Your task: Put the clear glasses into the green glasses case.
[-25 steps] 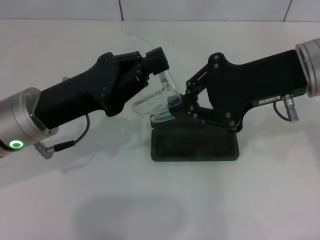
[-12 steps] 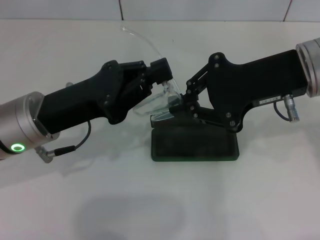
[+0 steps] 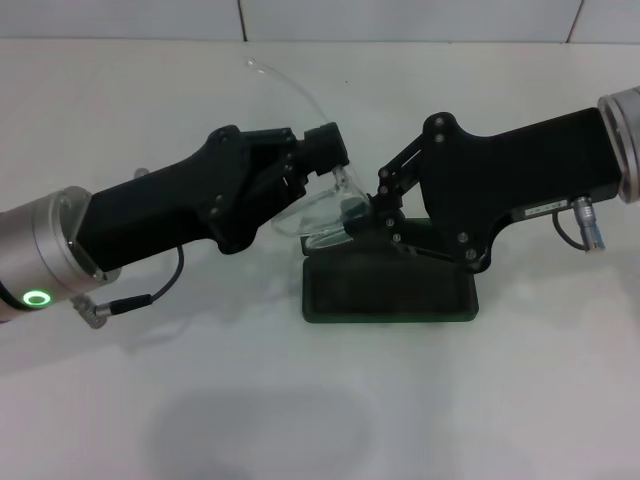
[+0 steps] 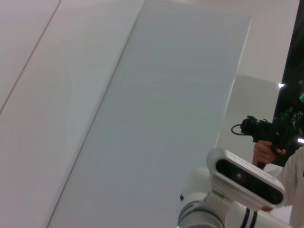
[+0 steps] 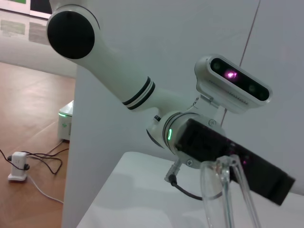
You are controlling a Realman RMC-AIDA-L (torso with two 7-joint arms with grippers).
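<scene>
Seen from the head camera, two black grippers meet over the middle of a white table [image 3: 200,400], each holding one side of the clear glasses [image 3: 318,212]. The left gripper [image 3: 330,160] reaches in from the left, its fingers closed on the glasses' upper edge near one hinge. One thin clear arm of the glasses curves up and away behind it, toward the back of the table. The right gripper [image 3: 362,212] reaches in from the right and is pinched on the opposite side of the frame. The glasses hang tilted between the two grippers, just above the back left corner of the green glasses case [image 3: 390,292]. The case lies on the table below the right gripper, open, its dark green inside facing up.

The right wrist camera shows part of the clear frame close up, with the left arm and its wrist camera behind it. The left wrist camera shows walls, the right arm with its wrist camera, and a person's hand holding a black device.
</scene>
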